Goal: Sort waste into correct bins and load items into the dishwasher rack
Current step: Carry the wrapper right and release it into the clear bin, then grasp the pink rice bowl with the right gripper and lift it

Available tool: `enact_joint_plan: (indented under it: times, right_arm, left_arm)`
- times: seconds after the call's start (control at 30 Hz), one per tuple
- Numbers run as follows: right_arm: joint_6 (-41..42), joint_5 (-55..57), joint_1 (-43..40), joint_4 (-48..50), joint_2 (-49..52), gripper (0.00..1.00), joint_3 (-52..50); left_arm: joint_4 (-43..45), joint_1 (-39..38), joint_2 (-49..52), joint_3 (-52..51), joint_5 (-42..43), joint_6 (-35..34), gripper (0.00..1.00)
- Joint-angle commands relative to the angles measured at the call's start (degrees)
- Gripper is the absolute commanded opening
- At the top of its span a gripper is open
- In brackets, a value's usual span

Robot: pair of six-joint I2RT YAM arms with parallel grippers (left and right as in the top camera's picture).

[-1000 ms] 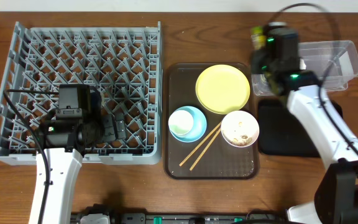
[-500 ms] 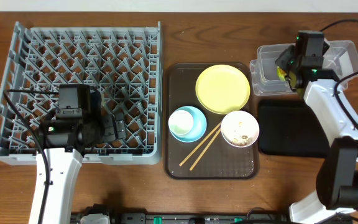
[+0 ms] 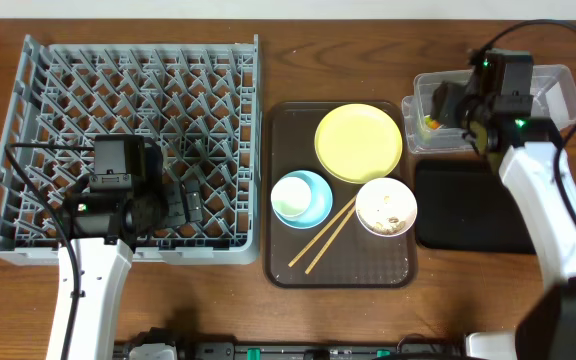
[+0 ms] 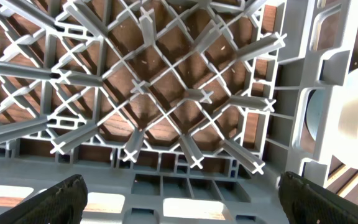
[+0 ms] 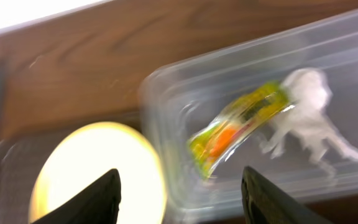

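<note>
The yellow-green wrapper (image 5: pixel 238 127) lies loose in the clear tub (image 5: pixel 166 155) beside a crumpled white scrap (image 5: pixel 309 118). My right gripper (image 5: pixel 180 186) hangs open just above the tub's left end (image 3: pixel 420 100), holding nothing. On the brown tray are the yellow plate (image 3: pixel 358 142), a light blue bowl (image 3: pixel 313 200) with a white cup (image 3: pixel 290 197) in it, a white bowl (image 3: pixel 386 206) with crumbly leftovers, and the chopsticks (image 3: pixel 323 236). Over the grey dishwasher rack (image 3: pixel 128 100), near its front edge, my left gripper (image 4: pixel 180 199) is wide open and empty.
The glossy black tray (image 3: pixel 468 205) sits in front of the clear tub, under my right arm. The brown serving tray (image 3: pixel 340 270) lies between the rack and the bins. Upright pegs (image 4: pixel 166 93) of the rack fill the left wrist view.
My right gripper carried the wrapper over the tub and opened. The wrapper now lies in the tub. The left arm has not moved.
</note>
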Motion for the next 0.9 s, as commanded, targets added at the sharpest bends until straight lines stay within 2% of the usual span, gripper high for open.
enact_joint_plan:
  times: [0.0, 0.17, 0.33, 0.63, 0.87]
  right_arm:
    - [-8.59, -6.05, 4.72, -6.12, -2.93, 0.61, 0.04]
    - [-9.86, -4.98, 12.57, -16.85, -2.10, 0.62, -0.22]
    - [-5.90, -0.26, 20.52, -20.20, -0.42, 0.55, -2.69]
    - [2.84, 4.70, 27.54, -12.44, 0.02, 0.52, -13.38]
    - [5.68, 4.72, 30.36, -2.62, 0.04, 0.40, -21.20]
  left_arm:
    - [0.31, -0.17, 0.02, 1.25, 0.57, -0.50, 1.00]
    - [0.26, -0.17, 0.02, 1.25, 0.57, -0.50, 1.00]
    - [0.28, -0.17, 0.02, 1.25, 0.57, -0.50, 1.00]
    - [0.26, -0.17, 0.02, 1.25, 0.57, -0.50, 1.00]
    - [0.26, -0.17, 0.02, 1.25, 0.59, -0.50, 1.00]
